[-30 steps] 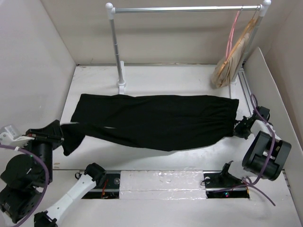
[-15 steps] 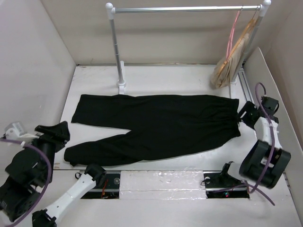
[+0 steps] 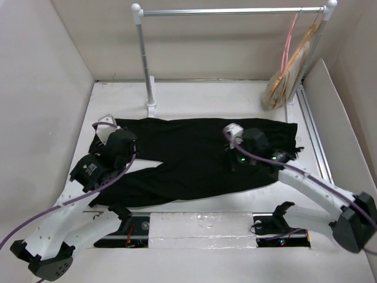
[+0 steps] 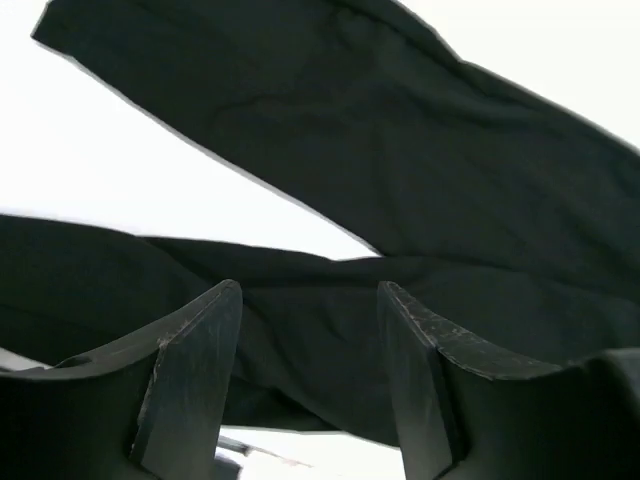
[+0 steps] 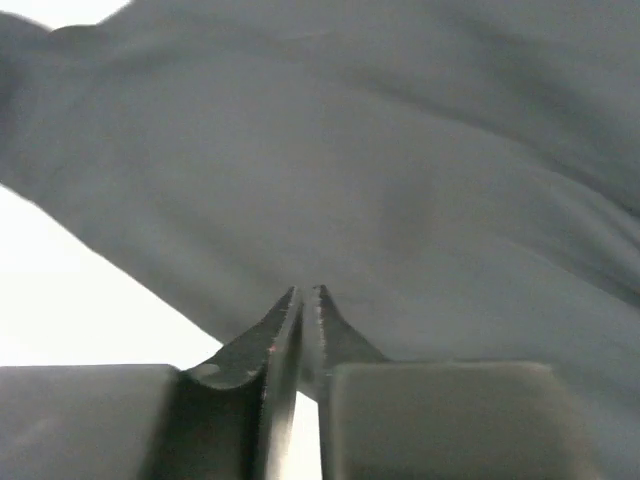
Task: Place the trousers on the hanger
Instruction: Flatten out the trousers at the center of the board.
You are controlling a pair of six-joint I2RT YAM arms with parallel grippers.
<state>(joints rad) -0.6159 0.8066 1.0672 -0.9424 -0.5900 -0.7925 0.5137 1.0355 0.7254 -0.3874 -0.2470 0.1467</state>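
Across the middle of the white surface [image 3: 194, 97] we've got the trousers [image 3: 188, 147] lying flat, waistband toward the right side and the two legs running off to the left. The legs split into a V: the far one lies straight, the near one angles toward the arm bases, and there's a bare wedge of surface between them. Cloth looks pretty smooth, just a few soft creases.

Over that V, near the leg ends, hangs the left hand [image 4: 308, 288]. In its wrist view we see both fingers [image 4: 195, 370] spread wide with nothing between them, and black fabric and the white wedge below. Over the upper part of the trousers, closer to the waistband, sits the right hand [image 5: 305, 292]. Its fingers are pressed together, tips meeting, and we can't spot any cloth caught in them. Whether the tips touch the fabric, we honestly can't tell.

As for the hanger [image 3: 287, 44], the thin pink one, it's well apart from all this, hooked on the far right end of the metal rail [image 3: 230, 10] at the back. Just beside it hangs some beige cloth [image 3: 291, 76], drooping toward the back right corner.
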